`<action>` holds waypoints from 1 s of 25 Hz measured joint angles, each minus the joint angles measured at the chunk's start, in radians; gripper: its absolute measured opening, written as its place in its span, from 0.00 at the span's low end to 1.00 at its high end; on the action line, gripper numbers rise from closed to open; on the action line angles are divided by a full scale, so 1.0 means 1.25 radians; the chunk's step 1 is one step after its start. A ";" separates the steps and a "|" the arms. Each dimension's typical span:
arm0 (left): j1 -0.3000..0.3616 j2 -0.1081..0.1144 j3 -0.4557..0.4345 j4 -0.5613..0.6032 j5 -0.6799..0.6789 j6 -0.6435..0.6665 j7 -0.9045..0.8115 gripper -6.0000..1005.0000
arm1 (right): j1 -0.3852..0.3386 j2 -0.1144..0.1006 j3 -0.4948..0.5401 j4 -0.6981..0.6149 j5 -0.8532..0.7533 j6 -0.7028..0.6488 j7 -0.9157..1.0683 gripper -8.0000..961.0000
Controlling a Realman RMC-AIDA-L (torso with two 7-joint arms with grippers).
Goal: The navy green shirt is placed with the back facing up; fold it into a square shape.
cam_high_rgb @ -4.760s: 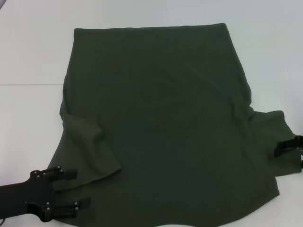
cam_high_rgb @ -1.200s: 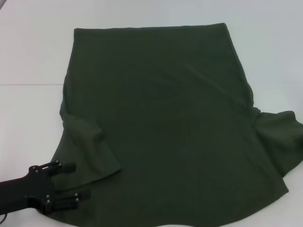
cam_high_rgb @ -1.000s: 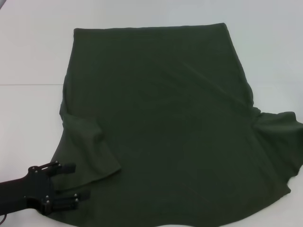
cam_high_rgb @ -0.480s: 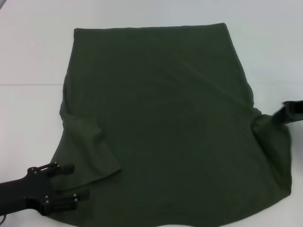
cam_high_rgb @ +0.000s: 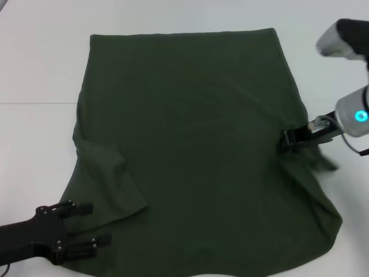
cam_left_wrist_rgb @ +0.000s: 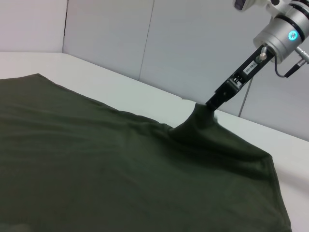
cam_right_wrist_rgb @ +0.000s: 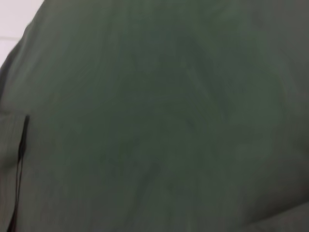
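The navy green shirt (cam_high_rgb: 196,150) is spread over the white surface (cam_high_rgb: 34,69), its straight hem lying at the far edge and its sleeves toward the robot. The right tool (cam_high_rgb: 290,140) is closed on the cloth of the right sleeve, pinched near the sleeve's outer end; in the left wrist view the fabric (cam_left_wrist_rgb: 200,113) is seen drawn up into a small peak under the fingertips, so the sleeve is held off the surface rather than pressed flat. That lifted hold is judged to be the start of the sleeve fold — the sleeve carried inward over the back so that the right side becomes a straight edge. The left tool (cam_high_rgb: 86,226) is placed low at the near left corner, its two fingers (cam_high_rgb: 81,208) spread apart with the edge of the left sleeve flap between them, nothing yet clamped; it is judged to be set there to take the matching sleeve. The left sleeve is lying partly doubled over the body already, with a loose crease. The right wrist view is filled with green cloth and adds little. The soft fabric may drag and wrinkle across the middle if the raised sleeve is pulled too far.
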 joint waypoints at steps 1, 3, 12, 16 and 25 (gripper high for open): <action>0.000 0.000 0.000 -0.001 0.000 0.000 0.000 0.87 | 0.003 0.000 -0.010 0.009 -0.001 0.005 0.000 0.04; -0.001 0.000 0.000 -0.001 0.000 0.000 0.000 0.87 | 0.006 0.001 -0.026 0.020 -0.001 0.017 0.000 0.05; -0.002 -0.001 0.003 -0.002 0.002 -0.001 0.000 0.87 | 0.004 0.001 -0.034 0.034 0.000 0.033 -0.005 0.05; -0.003 -0.001 0.003 -0.002 0.002 -0.002 0.000 0.87 | 0.001 0.002 -0.031 0.035 0.006 0.027 -0.007 0.05; -0.005 -0.002 0.000 -0.012 0.002 -0.003 0.000 0.87 | -0.044 -0.023 0.013 0.059 0.244 -0.022 -0.109 0.37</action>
